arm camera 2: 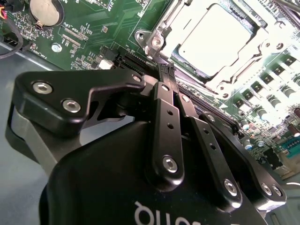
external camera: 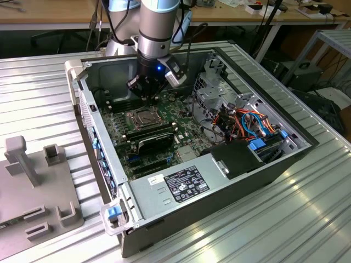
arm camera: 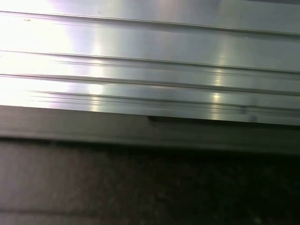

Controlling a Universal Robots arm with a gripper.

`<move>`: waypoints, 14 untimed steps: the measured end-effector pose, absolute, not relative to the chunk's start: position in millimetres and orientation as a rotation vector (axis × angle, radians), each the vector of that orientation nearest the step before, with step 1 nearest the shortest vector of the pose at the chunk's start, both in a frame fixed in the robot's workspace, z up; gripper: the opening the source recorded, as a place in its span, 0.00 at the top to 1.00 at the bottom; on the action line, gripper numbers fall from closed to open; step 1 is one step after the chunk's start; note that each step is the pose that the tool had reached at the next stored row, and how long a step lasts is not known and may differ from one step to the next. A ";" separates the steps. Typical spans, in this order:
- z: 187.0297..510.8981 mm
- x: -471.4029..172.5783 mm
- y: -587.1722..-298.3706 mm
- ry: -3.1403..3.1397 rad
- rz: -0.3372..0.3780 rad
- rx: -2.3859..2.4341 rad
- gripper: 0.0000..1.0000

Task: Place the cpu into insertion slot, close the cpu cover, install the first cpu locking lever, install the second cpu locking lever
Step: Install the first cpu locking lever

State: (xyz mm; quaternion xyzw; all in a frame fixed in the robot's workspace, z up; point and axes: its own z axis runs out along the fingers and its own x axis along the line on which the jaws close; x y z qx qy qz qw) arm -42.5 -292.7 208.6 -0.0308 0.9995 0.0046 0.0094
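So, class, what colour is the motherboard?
The motherboard is green, clearest in the second wrist view.

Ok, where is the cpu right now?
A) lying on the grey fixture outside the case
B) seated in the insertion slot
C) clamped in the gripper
B: in the second wrist view the cpu lies flat inside the insertion slot and its metal frame, and the shut gripper beside it holds nothing.

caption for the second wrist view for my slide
Closed end effector beside a corner of the cpu cover, which lies lowered over the seated cpu on the green motherboard.
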 end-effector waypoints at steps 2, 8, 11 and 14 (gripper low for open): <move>206.9 -42.5 -292.7 3.121 0.014 -0.097 0.89; 204.5 -42.6 -293.3 3.122 0.015 -0.100 0.89; 204.0 -42.5 -294.1 3.121 0.015 -0.101 0.89; 203.2 -42.5 -296.2 3.121 0.015 -0.102 0.89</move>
